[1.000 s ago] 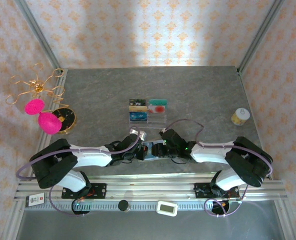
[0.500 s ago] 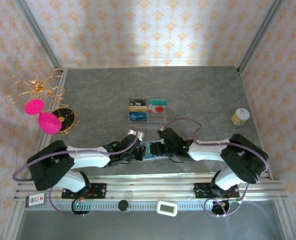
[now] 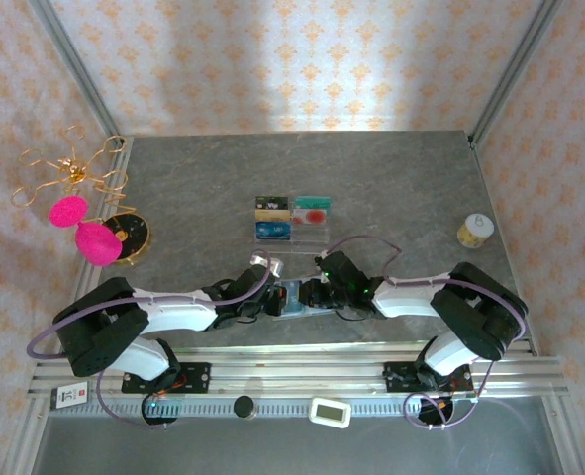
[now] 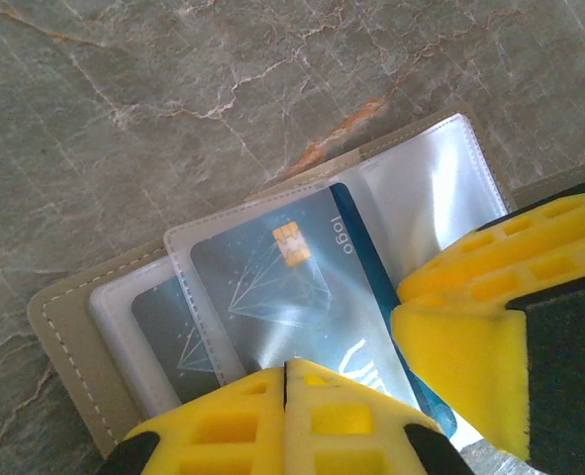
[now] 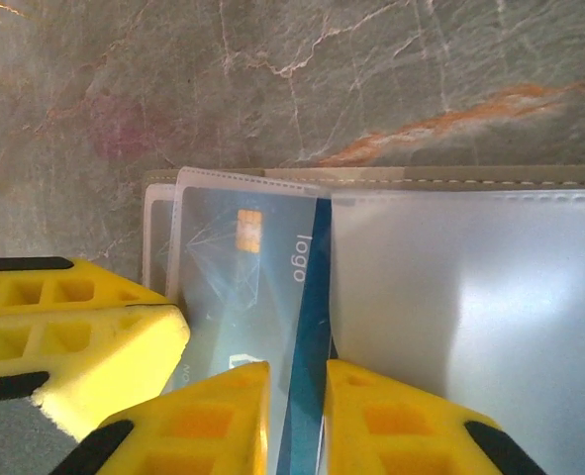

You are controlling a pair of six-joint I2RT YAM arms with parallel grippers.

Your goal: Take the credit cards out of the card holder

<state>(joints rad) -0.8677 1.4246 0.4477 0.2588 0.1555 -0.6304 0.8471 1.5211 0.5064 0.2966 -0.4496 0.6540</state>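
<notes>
Grey marble table [image 4: 173,89], with an open olive holder [image 4: 69,332] laid flat at its front edge between both grippers. A blue card [image 4: 292,282] is seen in a clear sleeve. The left gripper [image 4: 285,371] is closed at the card's end; the right gripper [image 5: 297,374] is held slightly apart, the card's edge between its fingers.

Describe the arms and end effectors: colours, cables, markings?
The left arm and right arm have white links between black joints, each trailed by a looping purple-grey cable. The left end effector and right end effector have yellow fingers with rectangular pockets, black behind. No markings visible.
</notes>
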